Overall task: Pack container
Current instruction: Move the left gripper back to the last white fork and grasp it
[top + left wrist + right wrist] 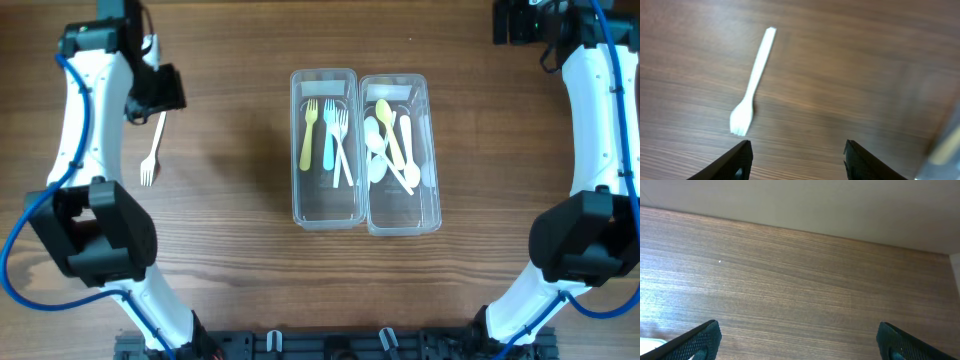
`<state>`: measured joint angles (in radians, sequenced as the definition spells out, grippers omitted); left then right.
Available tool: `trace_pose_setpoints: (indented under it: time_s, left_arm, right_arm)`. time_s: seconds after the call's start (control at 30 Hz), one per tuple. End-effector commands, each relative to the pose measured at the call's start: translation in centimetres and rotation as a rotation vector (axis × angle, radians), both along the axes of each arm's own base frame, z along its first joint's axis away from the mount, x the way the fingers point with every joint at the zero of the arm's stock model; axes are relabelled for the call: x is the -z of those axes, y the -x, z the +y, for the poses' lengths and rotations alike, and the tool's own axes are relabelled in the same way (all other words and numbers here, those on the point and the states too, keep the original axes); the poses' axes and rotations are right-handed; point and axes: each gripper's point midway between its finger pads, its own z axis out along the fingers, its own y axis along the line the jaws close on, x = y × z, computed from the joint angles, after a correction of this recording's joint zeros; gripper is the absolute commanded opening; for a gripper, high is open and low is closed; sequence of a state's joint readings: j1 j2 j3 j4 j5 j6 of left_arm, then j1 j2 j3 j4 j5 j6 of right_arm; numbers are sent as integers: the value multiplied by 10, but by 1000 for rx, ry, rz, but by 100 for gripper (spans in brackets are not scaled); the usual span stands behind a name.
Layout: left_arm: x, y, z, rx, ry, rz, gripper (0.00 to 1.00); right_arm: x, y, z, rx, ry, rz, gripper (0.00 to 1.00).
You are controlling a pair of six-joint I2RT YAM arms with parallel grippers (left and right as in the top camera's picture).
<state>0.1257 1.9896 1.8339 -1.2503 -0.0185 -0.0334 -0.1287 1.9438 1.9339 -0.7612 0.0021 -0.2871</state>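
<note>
Wooden table (pixel 230 260), white fork (pixel 154 150), clear containers (pixel 325 207)

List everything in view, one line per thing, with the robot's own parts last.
table: one, dark brown wood, under everything
left container: one, clear, mid-table
right container: one, clear, right beside the left container
yellow fork: one, yellow, in left container
blue fork: one, blue, in left container
white forks: apparently two, white, in left container
yellow-green spoon: one, yellow-green, in right container
white spoons: several overlapping, white, in right container
loose fork: one, white, flat on table near left gripper
left gripper: one, black, open, empty
right gripper: one, black, open, empty
</note>
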Motion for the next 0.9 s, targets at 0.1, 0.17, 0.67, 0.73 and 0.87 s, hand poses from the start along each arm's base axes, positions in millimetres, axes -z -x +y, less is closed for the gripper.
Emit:
trace_pose_setpoints:
  time_s: [0.1, 0.17, 0.67, 0.73, 0.87]
  left_arm:
    - [54, 28, 28, 91, -24, 91, 61]
    - [64, 31, 31, 103, -25, 93, 61]
    - [97, 16, 63, 162, -85, -21, 60]
    - [98, 9, 64, 161, -90, -45, 60]
    - [105, 3, 61, 167, -66, -61, 60]
  right_arm:
    - [2, 0, 1, -4, 15, 6, 100]
    - [2, 0, 1, -3, 14, 5, 100]
    - [2, 0, 1, -3, 14, 6, 100]
    - [2, 0, 1, -3, 14, 6, 100]
    - [2, 0, 1, -3, 14, 6, 100]
